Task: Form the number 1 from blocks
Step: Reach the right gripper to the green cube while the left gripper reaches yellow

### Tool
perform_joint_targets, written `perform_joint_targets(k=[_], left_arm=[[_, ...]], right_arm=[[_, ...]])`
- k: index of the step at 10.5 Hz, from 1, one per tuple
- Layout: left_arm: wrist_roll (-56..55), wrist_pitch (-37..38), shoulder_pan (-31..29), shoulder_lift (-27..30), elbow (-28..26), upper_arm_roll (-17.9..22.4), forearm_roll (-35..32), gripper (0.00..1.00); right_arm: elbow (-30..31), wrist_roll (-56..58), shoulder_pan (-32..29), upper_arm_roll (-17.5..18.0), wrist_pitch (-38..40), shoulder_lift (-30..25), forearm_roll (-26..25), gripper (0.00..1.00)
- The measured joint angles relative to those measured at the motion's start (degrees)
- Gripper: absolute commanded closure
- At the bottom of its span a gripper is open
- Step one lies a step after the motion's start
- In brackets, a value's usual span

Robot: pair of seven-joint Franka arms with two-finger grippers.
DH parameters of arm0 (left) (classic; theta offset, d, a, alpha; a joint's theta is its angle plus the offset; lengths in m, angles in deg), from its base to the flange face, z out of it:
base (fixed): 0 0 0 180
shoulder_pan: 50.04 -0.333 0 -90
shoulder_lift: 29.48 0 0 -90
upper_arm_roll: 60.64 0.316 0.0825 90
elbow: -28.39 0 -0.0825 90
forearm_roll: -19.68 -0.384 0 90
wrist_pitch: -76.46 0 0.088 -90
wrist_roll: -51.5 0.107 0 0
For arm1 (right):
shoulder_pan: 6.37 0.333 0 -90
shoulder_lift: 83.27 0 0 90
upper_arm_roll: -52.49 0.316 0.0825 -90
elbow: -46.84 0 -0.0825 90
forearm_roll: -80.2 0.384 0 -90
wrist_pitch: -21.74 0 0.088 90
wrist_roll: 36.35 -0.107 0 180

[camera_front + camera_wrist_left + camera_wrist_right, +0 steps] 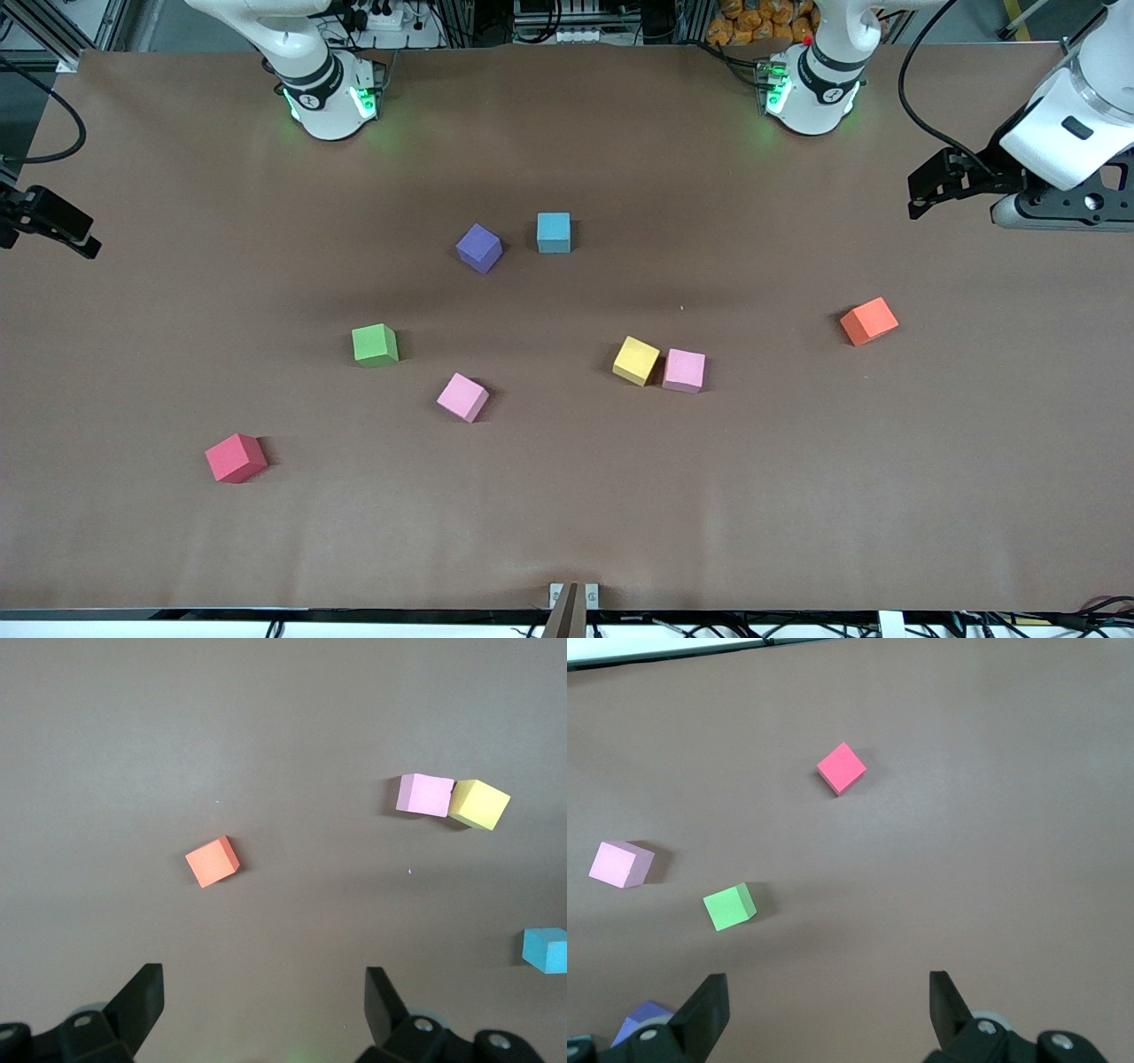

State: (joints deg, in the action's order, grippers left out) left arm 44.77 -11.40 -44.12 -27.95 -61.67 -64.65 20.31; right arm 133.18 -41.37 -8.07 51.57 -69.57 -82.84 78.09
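Note:
Eight blocks lie scattered on the brown table. The blue block [554, 232] lies nearest the arm bases, and the green block [375, 345] and one pink block [462, 397] lie toward the right arm's end. The yellow block [636, 361] touches the second pink block [684, 370] at mid-table. My left gripper [926, 188] hangs open and empty over the left arm's end of the table. In its wrist view [264, 979] the pink [425, 795], yellow [479, 804] and blue [545, 950] blocks show. My right gripper [75, 235] hangs open and empty at the right arm's end [828, 985], with the green [729, 905] and pink [620, 864] blocks in its view.
A purple cube [479, 247] sits beside the blue block. An orange cube [868, 321] lies toward the left arm's end, and a red cube [236, 457] lies toward the right arm's end, nearer the front camera. The two arm bases [328, 97] stand along the table's edge.

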Motion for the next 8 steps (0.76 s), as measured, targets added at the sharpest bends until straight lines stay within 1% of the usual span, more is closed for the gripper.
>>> perform_joint_targets(k=[4, 6, 7, 8], left_arm=[[-1.3, 0.0, -0.9, -1.2, 0.0, -0.3, 0.1, 0.00], [-1.3, -0.5, -0.8, -2.9, 0.3, -0.7, 0.1, 0.00], [-1.5, -0.6, -0.4, -4.5, 0.5, -1.3, 0.1, 0.00], [-3.4, -0.7, 1.2, -6.5, 0.6, -2.0, 0.1, 0.00]], right_arm=[[0.1, 0.0, 0.0, 0.1, 0.8, 0.0, 0.0, 0.00], [0.7, 0.0, 0.5, 0.4, 0.9, 0.2, 0.0, 0.00], [1.7, 0.0, 1.1, 0.5, 0.0, 0.4, 0.1, 0.00], [3.8, 0.0, 2.1, 0.5, -3.1, 0.7, 0.3, 0.00]])
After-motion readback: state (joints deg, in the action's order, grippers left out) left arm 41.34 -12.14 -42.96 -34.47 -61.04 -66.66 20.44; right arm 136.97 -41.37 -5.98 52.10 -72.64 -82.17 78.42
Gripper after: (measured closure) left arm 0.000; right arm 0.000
